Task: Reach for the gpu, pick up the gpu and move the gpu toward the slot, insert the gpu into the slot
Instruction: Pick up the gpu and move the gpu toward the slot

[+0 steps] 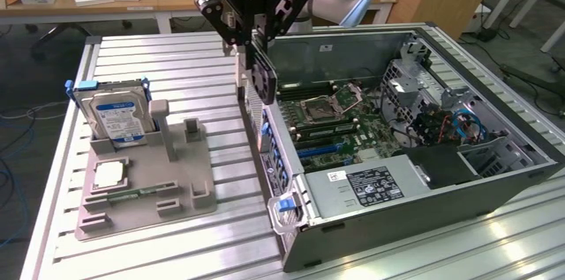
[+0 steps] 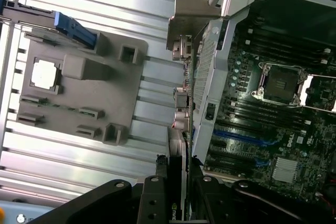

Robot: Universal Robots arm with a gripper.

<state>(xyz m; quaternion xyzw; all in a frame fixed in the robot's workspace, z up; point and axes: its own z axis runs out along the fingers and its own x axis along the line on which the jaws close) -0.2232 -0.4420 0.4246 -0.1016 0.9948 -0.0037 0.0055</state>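
Pincer [image 1: 253, 40] clamps the gpu [image 1: 263, 78], which hangs edge-down just below it over the case [image 1: 397, 224] wall, so pickup is done, while the slot [image 1: 319, 150] lies lower and farther on the motherboard [image 1: 353, 124], insertion not done.

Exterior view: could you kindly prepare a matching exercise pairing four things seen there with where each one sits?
Things:
1. gpu
2. hard drive
3. processor chip
4. motherboard

Places:
a. lying flat on the grey holder
b. gripped on edge in the pincer
c. inside the open case
d. standing upright in the grey holder

Pairs: 1-b, 2-d, 3-a, 4-c.
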